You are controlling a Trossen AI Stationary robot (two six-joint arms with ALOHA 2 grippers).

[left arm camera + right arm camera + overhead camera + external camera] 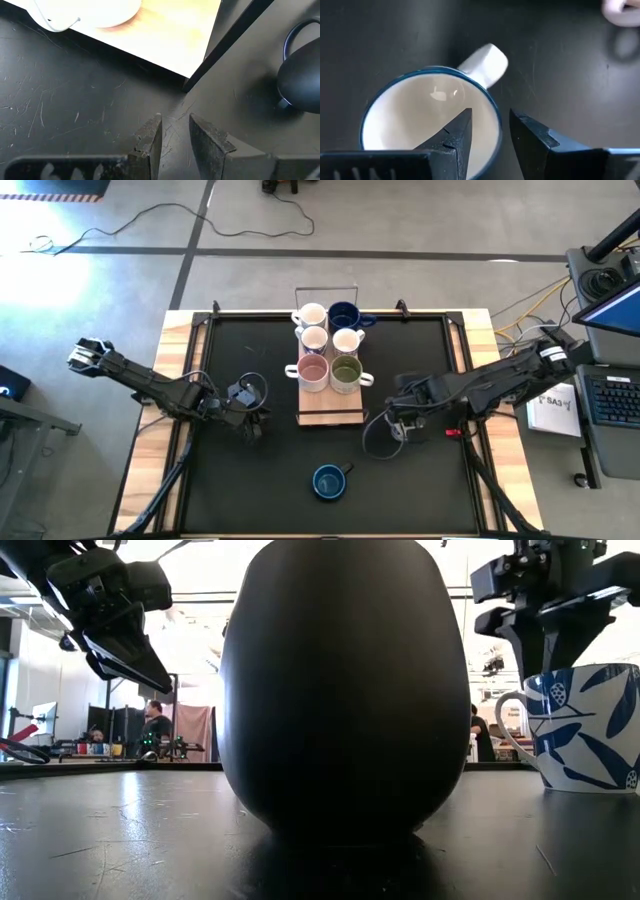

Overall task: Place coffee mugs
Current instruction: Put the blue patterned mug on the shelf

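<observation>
Six coffee mugs stand on a wooden tray: a white and a dark blue at its far end, two white ones, a pink-inside one and an olive green one. Another dark blue mug stands alone near the table's front and fills the low view. A white mug with blue leaves and a blue rim stands right of the tray, under my right gripper, which is open with one finger over its inside and one outside. My left gripper, left of the tray, is open above the mat. My right gripper comes from above, pointing down, astride the leaf mug's rim beside the handle. In the low view its fingertips reach about rim height. Whether they touch the rim I cannot tell. The mug stands upright on the table.
The tray has a wire handle at its far end. A black mat covers the table inside a wooden border. Bare mat lies left of the tray and around the lone blue mug. Cables loop beside both wrists. People stand in the room behind.
</observation>
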